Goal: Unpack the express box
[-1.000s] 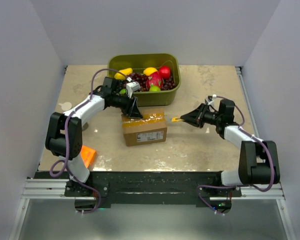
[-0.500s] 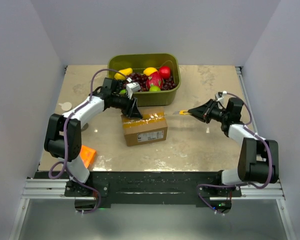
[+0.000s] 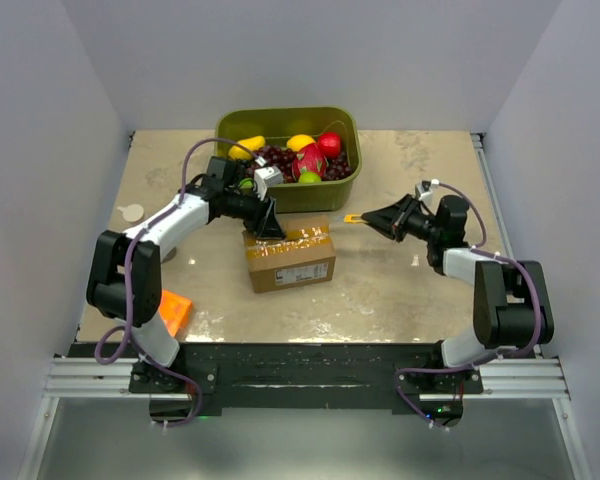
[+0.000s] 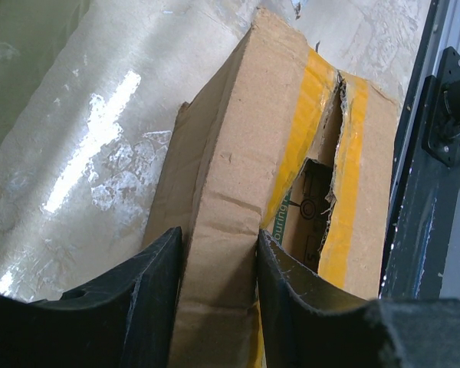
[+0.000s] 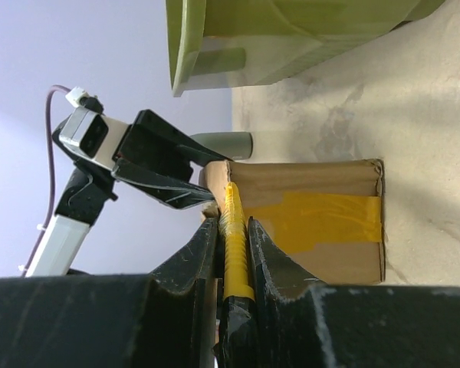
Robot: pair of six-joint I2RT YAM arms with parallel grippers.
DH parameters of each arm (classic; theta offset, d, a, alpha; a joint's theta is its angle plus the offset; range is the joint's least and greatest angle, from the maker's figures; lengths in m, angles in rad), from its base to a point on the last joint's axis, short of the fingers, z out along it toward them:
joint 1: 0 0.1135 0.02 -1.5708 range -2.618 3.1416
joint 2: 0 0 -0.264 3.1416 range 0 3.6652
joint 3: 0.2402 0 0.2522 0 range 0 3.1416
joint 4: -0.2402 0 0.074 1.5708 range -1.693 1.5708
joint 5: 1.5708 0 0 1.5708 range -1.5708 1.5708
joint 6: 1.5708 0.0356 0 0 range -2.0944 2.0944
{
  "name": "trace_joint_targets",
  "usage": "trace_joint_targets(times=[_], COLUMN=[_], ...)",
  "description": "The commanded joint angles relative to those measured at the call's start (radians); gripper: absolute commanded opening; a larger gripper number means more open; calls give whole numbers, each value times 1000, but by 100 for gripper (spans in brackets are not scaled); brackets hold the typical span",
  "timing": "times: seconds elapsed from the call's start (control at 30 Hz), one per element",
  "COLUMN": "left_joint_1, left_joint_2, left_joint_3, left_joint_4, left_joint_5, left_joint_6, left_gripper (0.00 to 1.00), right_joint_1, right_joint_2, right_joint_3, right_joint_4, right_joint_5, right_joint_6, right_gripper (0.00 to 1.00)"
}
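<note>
Change since earlier view: the right jaws, clenched on a yellow cutter [image 3: 352, 217], have swung from beside the express box [image 3: 290, 258] toward the far side. The blade tip is now off the box's far right corner. The left jaws are unmoved, grasping the box's far left wall.

Box: mid-tabletop [image 3: 400, 290], just before the green bin [image 3: 280, 122]; tape seam [image 4: 339, 146] partly split.

Hazards: a deep pass could slice the contents; a slipping left hold would let the box skid.

Contents: box, hidden. Bin: dark grapes [image 3: 278, 157], red fruit [image 3: 329, 144], plus yellow and green pieces.
</note>
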Motion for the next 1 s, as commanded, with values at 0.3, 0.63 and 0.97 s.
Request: trace_joint_targets(times=[0.3, 0.63, 0.97], left_joint_1=[-11, -10, -11], left_joint_2=[-24, -21, -20], left_joint_3=[-37, -39, -41], left_joint_4=[-8, 0, -2], left_joint_5=[-35, -50, -48], left_joint_6=[5, 4, 5], left_gripper=[21, 19, 18], right_joint_1=[35, 37, 34], right_joint_2=[-25, -67, -62], right_joint_3=[-10, -28, -20], right_joint_4=[9, -76, -65], right_joint_5=[-2, -14, -3], right_joint_6=[-6, -46, -47], right_gripper=[0, 0, 0])
